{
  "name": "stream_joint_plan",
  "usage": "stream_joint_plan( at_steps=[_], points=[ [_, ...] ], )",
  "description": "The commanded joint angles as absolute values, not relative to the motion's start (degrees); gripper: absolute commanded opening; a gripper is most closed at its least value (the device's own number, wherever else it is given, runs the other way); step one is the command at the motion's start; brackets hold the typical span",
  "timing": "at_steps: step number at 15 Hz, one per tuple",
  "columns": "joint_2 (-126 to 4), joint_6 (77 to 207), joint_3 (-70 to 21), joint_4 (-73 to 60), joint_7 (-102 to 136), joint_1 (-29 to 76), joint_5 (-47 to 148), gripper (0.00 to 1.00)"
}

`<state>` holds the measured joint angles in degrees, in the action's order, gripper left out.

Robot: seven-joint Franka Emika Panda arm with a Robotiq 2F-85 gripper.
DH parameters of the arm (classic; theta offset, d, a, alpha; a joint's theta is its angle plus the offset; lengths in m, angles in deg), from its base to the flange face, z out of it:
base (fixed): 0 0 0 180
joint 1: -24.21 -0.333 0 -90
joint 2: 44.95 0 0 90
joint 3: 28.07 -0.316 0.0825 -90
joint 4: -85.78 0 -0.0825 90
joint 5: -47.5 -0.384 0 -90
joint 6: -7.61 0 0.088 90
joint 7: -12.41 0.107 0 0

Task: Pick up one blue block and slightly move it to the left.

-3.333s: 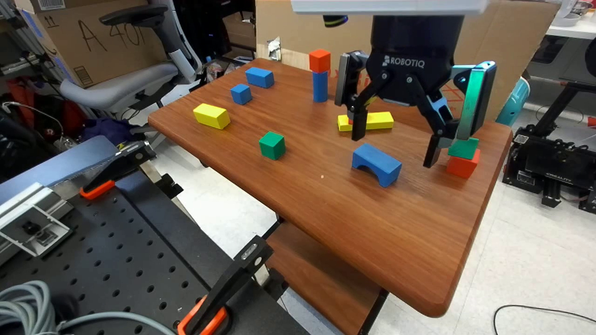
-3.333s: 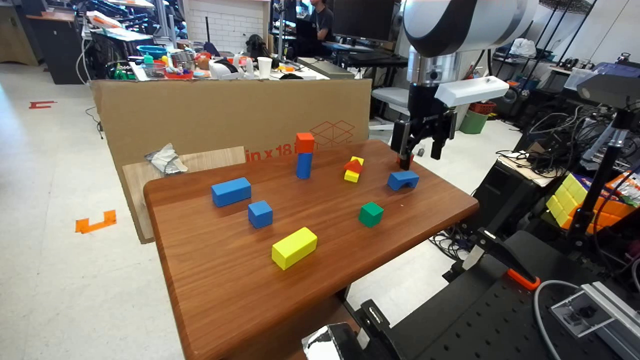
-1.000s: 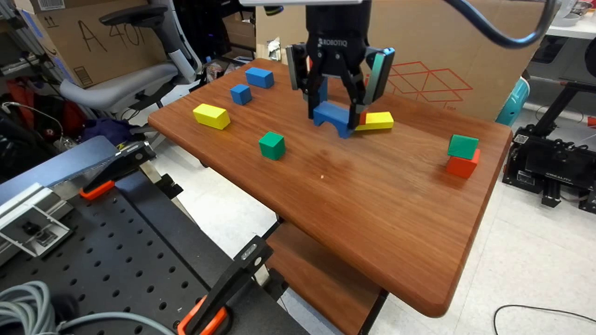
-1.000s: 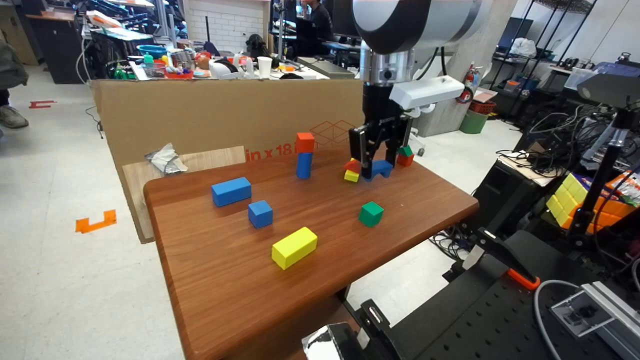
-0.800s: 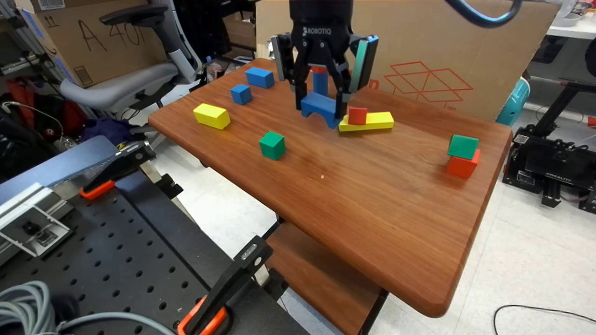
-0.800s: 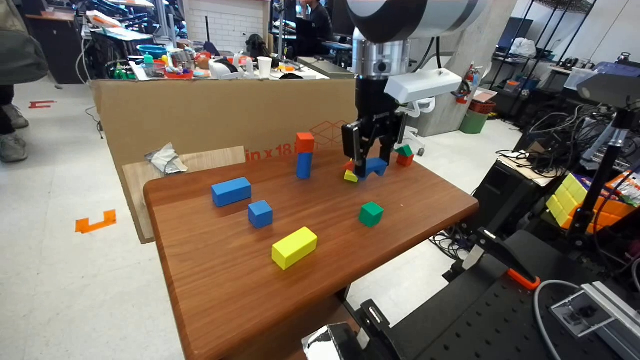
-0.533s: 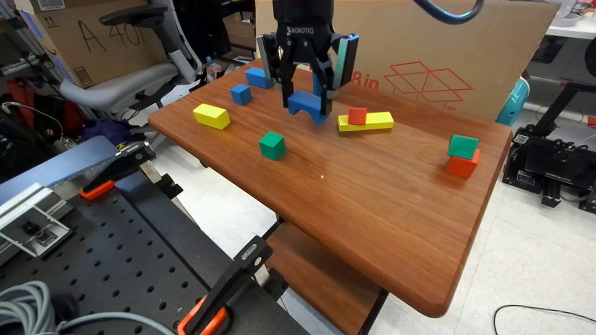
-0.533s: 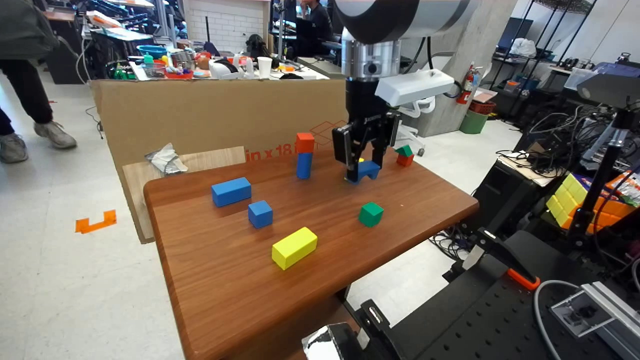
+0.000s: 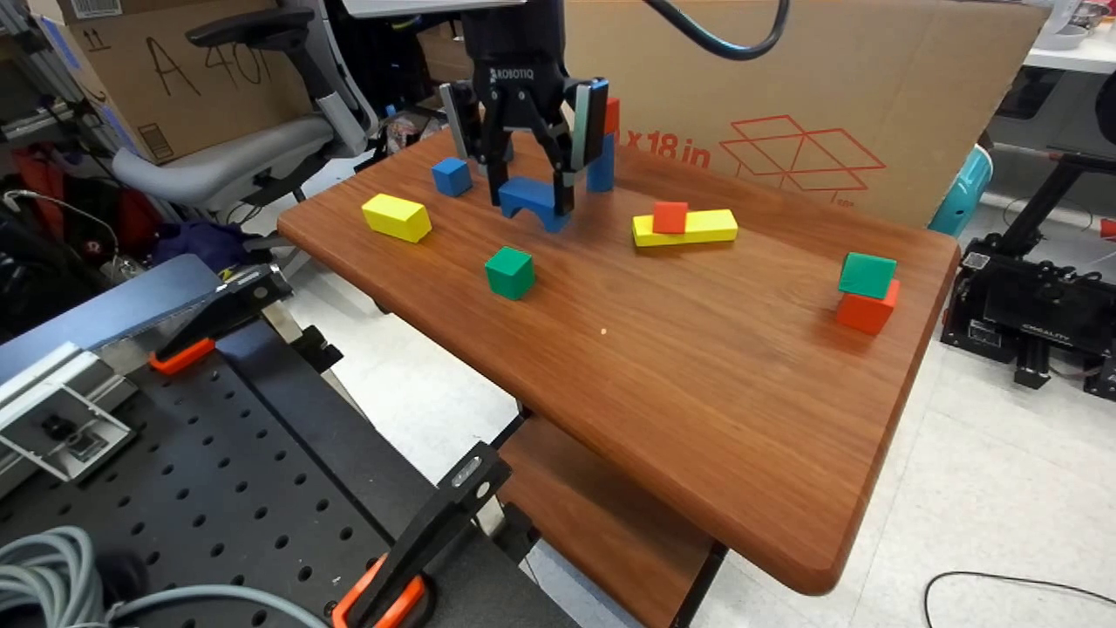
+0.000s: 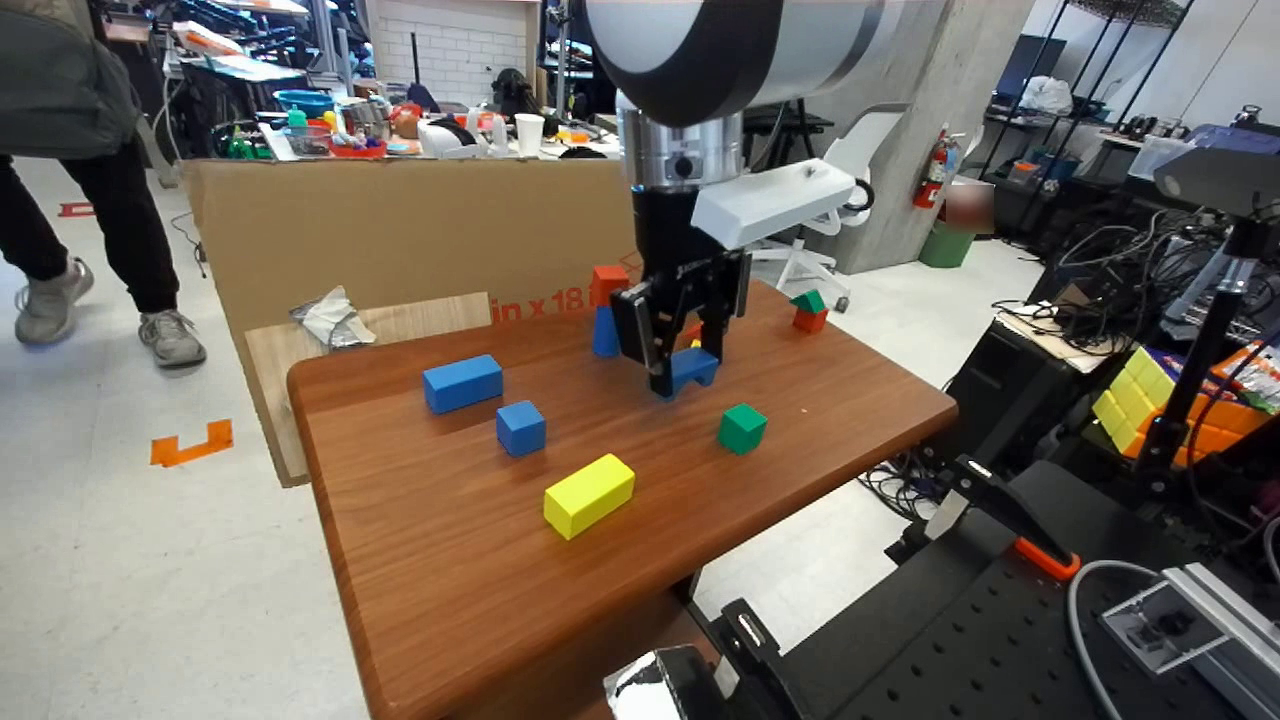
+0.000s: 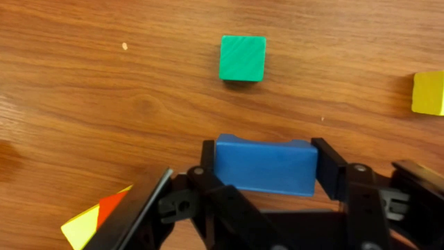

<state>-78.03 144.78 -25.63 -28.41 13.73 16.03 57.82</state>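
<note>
Blue arched block, hollow side down, tool clasping both ends, over brown tabletop

In an exterior view the gripper clasps the blue block by its ends; whether it touches the table is unclear. From that block, the green cube lies at five o'clock, the yellow brick at seven, the blue cube at eight, the blue cuboid at nine.

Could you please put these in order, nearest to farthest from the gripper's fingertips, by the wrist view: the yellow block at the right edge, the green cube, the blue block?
1. Blue block: held in the gripper.
2. Green cube: on the table, upper middle of the view.
3. Yellow block: at the right edge, partly cut off.
</note>
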Motion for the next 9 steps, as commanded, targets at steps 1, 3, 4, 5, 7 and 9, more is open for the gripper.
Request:
stream_joint_plan(
  at_steps=[1,3,4,5,7,9],
  points=[
    [-80.7,143.8,-25.3,-24.9,16.2,14.6,60.7,0.44],
    [-81.7,143.2,-25.4,-23.6,16.3,14.5,60.9,0.44],
    [-82.2,143.1,-25.3,-23.1,16.2,14.5,61.1,0.44],
    [-82.7,142.8,-25.4,-22.4,16.0,14.6,61.1,0.44],
    [-83.7,142.6,-25.3,-21.5,15.7,14.7,61.1,0.44],
    [-84.5,141.9,-25.3,-20.7,15.3,14.9,60.9,0.44]
  ],
)
